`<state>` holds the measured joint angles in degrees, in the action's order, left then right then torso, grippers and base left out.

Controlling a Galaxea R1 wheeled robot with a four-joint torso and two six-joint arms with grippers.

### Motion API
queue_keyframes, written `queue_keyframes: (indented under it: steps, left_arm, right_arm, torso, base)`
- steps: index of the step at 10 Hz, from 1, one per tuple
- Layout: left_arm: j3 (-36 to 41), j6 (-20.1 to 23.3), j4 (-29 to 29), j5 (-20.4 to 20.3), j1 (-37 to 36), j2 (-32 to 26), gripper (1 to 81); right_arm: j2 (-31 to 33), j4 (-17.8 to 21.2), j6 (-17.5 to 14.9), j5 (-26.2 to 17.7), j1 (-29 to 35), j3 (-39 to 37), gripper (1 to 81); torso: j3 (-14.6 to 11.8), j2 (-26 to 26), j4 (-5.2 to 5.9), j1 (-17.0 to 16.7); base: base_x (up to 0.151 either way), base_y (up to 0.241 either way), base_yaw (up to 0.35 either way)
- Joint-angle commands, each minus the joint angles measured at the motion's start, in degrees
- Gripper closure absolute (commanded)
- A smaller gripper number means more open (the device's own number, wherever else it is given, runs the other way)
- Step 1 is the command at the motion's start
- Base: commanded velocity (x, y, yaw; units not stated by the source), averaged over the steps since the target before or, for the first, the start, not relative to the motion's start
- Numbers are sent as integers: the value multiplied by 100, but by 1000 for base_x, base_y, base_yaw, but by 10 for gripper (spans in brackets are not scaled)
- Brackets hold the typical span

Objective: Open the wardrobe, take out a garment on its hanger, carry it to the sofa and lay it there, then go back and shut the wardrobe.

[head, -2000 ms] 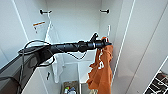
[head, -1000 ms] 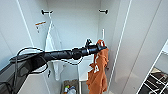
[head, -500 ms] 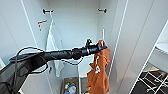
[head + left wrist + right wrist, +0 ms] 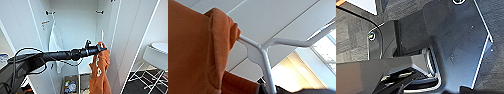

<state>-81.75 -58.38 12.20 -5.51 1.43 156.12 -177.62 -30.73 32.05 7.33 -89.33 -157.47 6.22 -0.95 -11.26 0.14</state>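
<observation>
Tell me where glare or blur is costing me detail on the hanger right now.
Head view: soft all over; the hanger is a faint white streak above the orange garment, near the left gripper. Left wrist view: hanger close and clear against the white panels, but one corner is washed out by bright window light.

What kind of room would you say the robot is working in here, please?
Probably a bedroom or dressing area: an open white wardrobe with hooks, an orange sweatshirt and a white shirt hanging, and a white chair beside it.

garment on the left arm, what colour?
Rust-orange with white lettering, garment; the lettering shows in the head view, the orange fabric closest in the left wrist view.
</observation>
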Motion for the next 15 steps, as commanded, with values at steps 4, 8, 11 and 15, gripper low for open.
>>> queue_keyframes:
  steps: [4, 8, 11, 15]
  left_arm:
    - [678, 362, 168, -785, -868, -591, 811]
    - [1046, 486, 168, -943, -578, -1214, 811]
    - [1222, 503, 238, -952, -349, -1591, 811]
    - [1697, 494, 458, -855, 117, -1997, 811]
  right_arm:
    - [-22, -38, 3, -258, 200, 42, 10]
    - [-22, -47, 12, -267, 236, 42, 10]
    - [-22, -47, 12, -267, 253, 42, 10]
    - [-22, -38, 3, -258, 279, 42, 10]
  torso:
    - [0, 0, 0, 0]
    - [-2, -2, 0, -6]
    - [-2, -5, 0, -13]
    - [-2, -5, 0, -9]
  base:
    - [-136, 0, 0]
    - [-103, 0, 0]
    - [0, 0, 0]
    - [0, 0, 0]
